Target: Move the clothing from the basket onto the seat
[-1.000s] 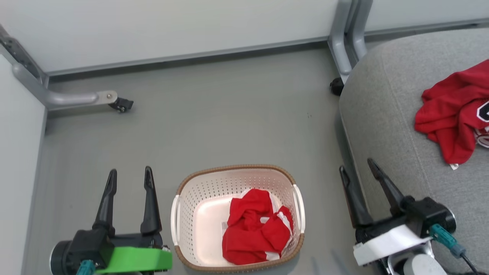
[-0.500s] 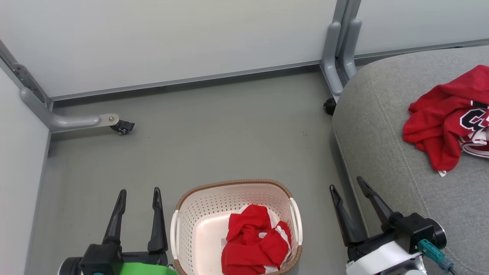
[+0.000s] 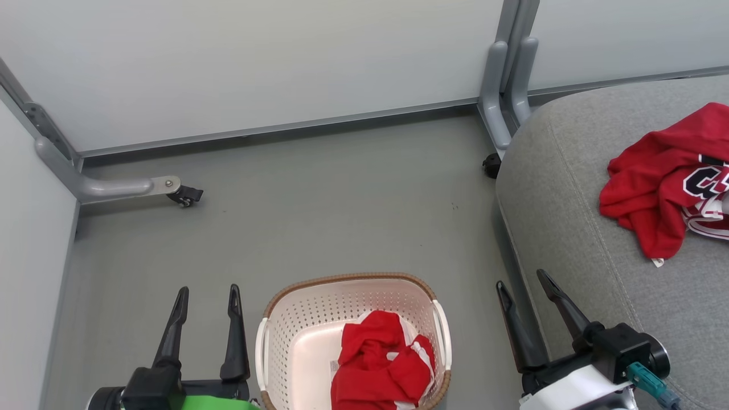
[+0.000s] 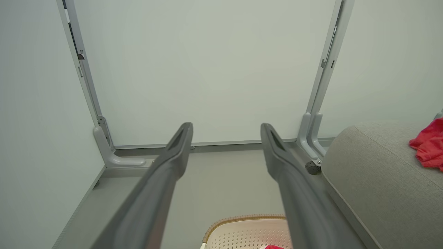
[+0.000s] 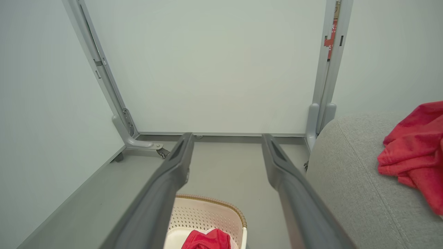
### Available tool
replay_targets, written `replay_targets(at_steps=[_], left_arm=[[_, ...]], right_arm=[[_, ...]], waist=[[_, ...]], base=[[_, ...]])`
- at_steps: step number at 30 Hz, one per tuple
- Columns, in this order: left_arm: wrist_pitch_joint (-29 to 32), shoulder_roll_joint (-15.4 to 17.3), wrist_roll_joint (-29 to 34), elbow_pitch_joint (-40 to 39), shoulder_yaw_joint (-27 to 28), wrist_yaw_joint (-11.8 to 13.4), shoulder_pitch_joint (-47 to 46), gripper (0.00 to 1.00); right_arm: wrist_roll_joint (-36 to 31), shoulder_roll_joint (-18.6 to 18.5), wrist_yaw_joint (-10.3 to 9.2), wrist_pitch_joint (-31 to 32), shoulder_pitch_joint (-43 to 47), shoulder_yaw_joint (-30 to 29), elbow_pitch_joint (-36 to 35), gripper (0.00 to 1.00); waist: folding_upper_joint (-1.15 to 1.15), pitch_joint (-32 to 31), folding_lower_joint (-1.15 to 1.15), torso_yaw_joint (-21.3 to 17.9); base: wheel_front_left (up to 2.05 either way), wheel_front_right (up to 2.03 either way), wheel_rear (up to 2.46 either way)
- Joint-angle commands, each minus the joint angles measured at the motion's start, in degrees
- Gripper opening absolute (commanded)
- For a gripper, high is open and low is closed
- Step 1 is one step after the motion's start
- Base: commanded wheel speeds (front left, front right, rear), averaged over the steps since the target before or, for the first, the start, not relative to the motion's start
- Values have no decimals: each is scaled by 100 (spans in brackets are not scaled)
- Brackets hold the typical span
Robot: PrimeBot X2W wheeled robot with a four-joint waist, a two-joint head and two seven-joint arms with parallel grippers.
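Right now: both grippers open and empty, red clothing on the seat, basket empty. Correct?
No, one thing is off: the basket isn't empty. The head view shows a red garment lying in it. The rest holds: left gripper and right gripper open and empty, red clothing on the seat.

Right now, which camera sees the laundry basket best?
The head view. It shows the basket almost whole: rim, holes, handles and the red clothes inside. The left wrist view catches a strip of basket at the bottom; the right wrist view shows one end of the basket with some red.
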Motion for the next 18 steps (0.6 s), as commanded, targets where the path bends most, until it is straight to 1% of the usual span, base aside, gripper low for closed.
replay_targets(at_steps=[1,7,12,15,18], left_arm=[[-3,4,46,12,14,-26,89,100],[-3,4,70,-1,-4,-28,78,100],[-4,4,65,19,-54,-68,-27,100],[-3,3,188,68,-115,-221,-185,100],[-4,4,393,128,-88,-444,-448,100]], right_arm=[[8,-5,-6,-11,84,-7,5,100],[-14,-2,-6,-11,75,1,-21,100],[-4,-15,-6,-11,-61,-3,-46,100],[69,-99,-7,-11,-246,114,-40,100],[154,-207,-6,-11,-570,165,-64,100]], waist=[[0,-5,0,5],[0,32,0,24],[0,201,0,37],[0,424,0,35],[0,796,0,13]], base=[[0,0,0],[0,0,0],[0,0,0],[0,0,0],[0,0,0]])
